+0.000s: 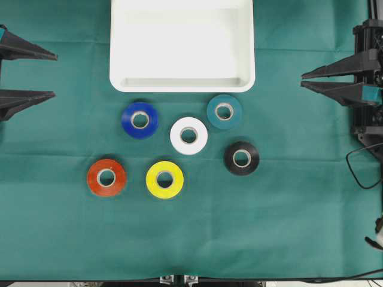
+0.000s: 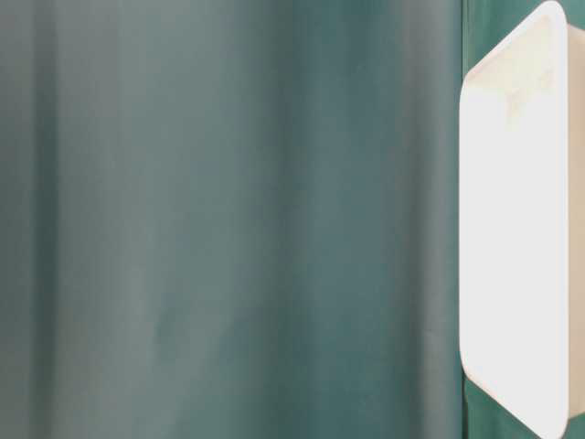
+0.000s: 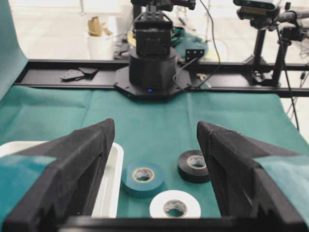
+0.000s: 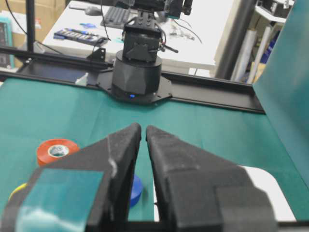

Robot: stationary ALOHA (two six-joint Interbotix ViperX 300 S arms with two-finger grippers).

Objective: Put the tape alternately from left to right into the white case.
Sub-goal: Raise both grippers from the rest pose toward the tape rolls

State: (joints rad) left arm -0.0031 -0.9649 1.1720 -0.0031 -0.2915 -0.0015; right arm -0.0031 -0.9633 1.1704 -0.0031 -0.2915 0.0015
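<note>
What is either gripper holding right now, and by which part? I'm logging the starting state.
Nothing. The left gripper is open and empty, the right gripper shut on nothing.

right gripper [image 4: 143, 133]: fills the lower foreground, black jaws nearly closed with a thin gap at the tips, nothing between them
orange tape roll [image 4: 57, 151]: flat on the green cloth [image 4: 58, 113], toward its left edge
blue tape roll [image 4: 136, 189]: mostly hidden behind the jaws
white case [image 4: 273, 191]: only a corner shows, lower right
opposite arm's base [image 4: 136, 72]: far edge of the cloth
</note>
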